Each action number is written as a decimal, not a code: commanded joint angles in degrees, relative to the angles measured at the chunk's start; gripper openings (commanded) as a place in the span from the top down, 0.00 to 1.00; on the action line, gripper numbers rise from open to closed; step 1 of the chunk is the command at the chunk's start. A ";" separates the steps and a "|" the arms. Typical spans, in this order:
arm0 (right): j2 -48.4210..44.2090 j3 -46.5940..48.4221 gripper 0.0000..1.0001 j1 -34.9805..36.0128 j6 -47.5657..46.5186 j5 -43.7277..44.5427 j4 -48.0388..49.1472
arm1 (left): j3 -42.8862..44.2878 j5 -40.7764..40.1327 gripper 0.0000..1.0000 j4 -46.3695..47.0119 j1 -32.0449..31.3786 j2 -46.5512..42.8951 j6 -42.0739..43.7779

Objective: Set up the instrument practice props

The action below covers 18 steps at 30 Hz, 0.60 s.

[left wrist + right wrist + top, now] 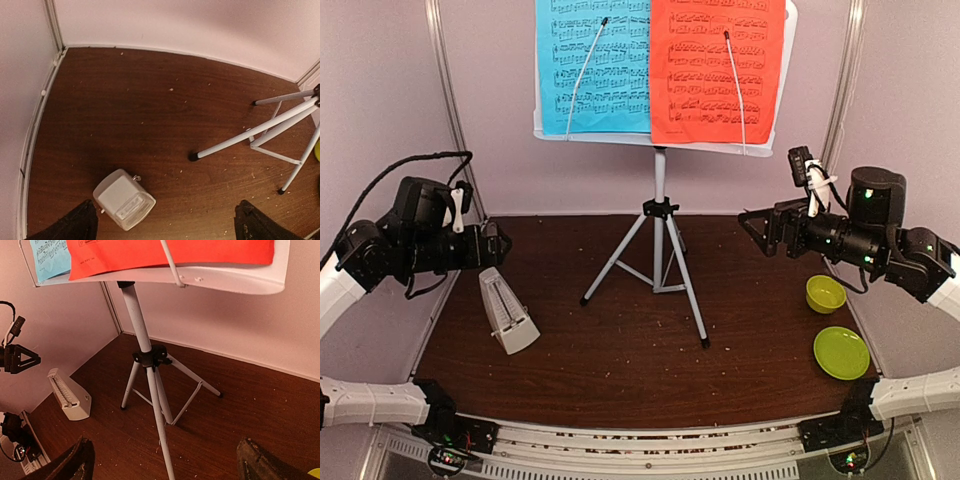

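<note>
Centre frame — standing upright on the table [620, 350] with the grey tripod [658, 250], long axis vertical, legs splaying three ways. Carrying the white desk [240, 281] at the upper edge, facing the camera, blue sheet [592, 65] left and red sheet [715, 70] right, edges touching. Keeping the metronome [507, 312] upright at lower left, scale face pointing toward the camera. Hovering over it with the left gripper [166, 215], jaws spread wide, empty; right gripper [165, 452] likewise spread and empty at right — green bowl [825, 293] and green plate [841, 352] lying lower right.
</note>
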 commanded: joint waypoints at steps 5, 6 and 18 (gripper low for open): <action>-2.26 -6.76 0.00 -0.15 4.73 0.23 2.09 | -8.14 -9.40 0.02 -5.59 0.66 0.41 -14.49; -2.42 -7.44 0.00 -0.16 5.02 0.30 2.49 | -8.11 -9.90 0.02 -6.19 0.72 1.18 -15.66; -2.40 -12.98 0.00 -0.06 7.16 -0.29 5.82 | -7.15 -9.84 0.07 -3.99 0.94 11.64 -18.76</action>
